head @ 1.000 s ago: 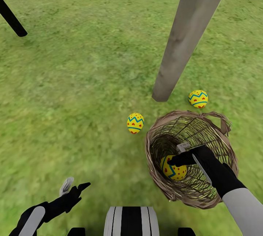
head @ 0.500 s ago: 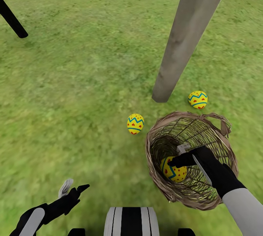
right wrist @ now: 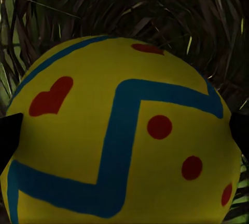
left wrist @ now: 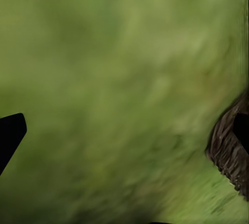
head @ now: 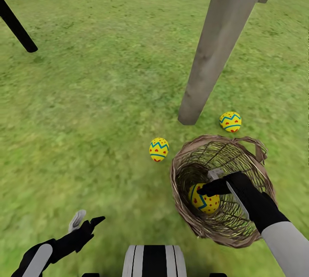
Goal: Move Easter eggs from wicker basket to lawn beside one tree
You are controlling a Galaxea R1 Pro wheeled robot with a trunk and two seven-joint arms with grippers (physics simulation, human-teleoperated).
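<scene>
Head view: right gripper [head: 209, 186] sitting inside basket [head: 182, 202], jaws either side of egg [head: 204, 202], grip unclear; left gripper [head: 87, 218] hovering w/ jaws wide over lawn [head: 98, 97].

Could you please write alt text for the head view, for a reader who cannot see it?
The right tool reaches into a wicker basket at one Easter egg; two more eggs lie on the lawn by a pale tree trunk.
</scene>
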